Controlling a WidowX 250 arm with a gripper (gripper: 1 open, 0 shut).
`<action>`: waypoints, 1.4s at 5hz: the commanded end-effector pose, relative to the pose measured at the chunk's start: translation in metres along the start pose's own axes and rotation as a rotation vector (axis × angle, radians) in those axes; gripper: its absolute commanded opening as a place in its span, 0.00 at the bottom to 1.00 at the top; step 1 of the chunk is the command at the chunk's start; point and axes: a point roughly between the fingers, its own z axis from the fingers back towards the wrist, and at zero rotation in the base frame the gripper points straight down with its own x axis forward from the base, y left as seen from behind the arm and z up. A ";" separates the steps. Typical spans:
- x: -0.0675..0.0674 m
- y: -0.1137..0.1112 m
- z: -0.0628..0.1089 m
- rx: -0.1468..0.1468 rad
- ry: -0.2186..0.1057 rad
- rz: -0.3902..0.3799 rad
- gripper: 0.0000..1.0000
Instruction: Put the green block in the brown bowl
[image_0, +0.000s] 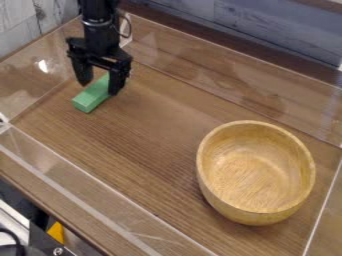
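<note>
One black claw (102, 80), its jaws spread wide and pointing down, straddles the green block (91, 98) on the wooden counter (147, 140), well apart from the empty brown bowl (255, 171).

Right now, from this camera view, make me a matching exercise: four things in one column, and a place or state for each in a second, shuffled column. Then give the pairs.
Things:
1. green block
2. brown bowl
3. gripper
4. table

Places or states:
A. empty, at the lower right
B. open, pointing down over the upper left
C. lying flat at the upper left, partly behind the fingers
D. dark wood grain, carrying everything else

Pairs: 1-C, 2-A, 3-B, 4-D
</note>
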 end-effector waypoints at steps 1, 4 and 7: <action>0.018 0.004 0.013 0.022 -0.057 0.022 1.00; 0.027 -0.006 0.069 -0.054 -0.065 -0.060 0.00; 0.002 -0.023 0.074 -0.077 -0.042 -0.040 0.00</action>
